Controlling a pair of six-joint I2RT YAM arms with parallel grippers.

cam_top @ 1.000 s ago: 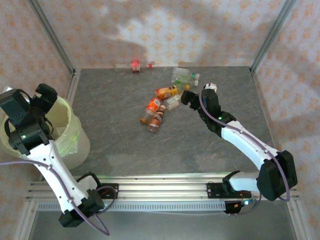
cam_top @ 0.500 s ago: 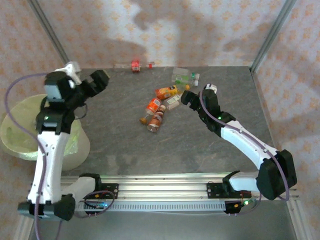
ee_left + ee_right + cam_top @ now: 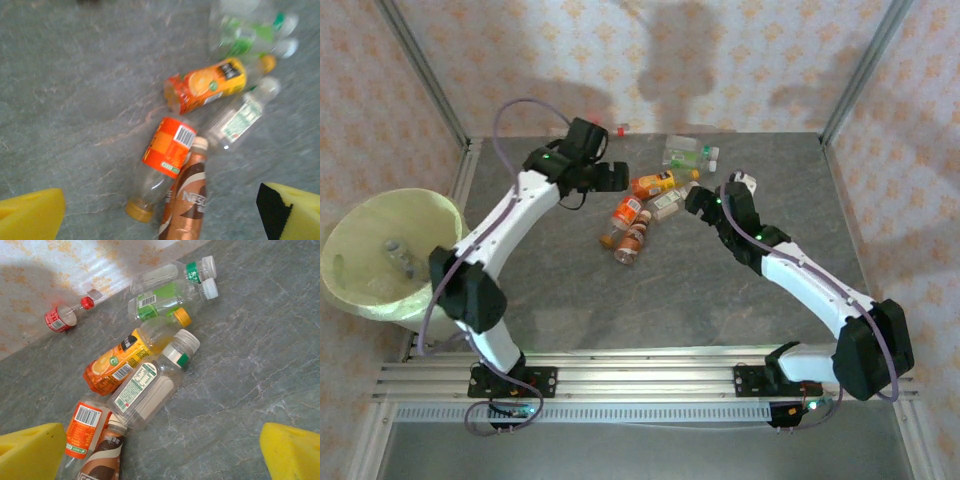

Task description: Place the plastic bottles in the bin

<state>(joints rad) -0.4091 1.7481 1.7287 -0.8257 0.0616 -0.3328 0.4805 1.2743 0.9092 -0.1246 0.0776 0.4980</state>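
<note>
Several plastic bottles lie in a heap mid-table: an orange-label bottle, a brown coffee bottle, an orange juice bottle, a clear white-label bottle and two green-label bottles. A red cola bottle rests by the back wall. My left gripper hovers open just left of the heap. My right gripper is open on the heap's right side. The pale yellow-green bin stands far left with one clear bottle inside.
Metal frame posts stand at the back corners against patterned walls. The grey marbled tabletop stretches bare between the heap and the arm bases. The left arm reaches diagonally from its base past the bin.
The left arm swung from above the bin across to the left side of the bottle heap. The right arm stayed almost still.
</note>
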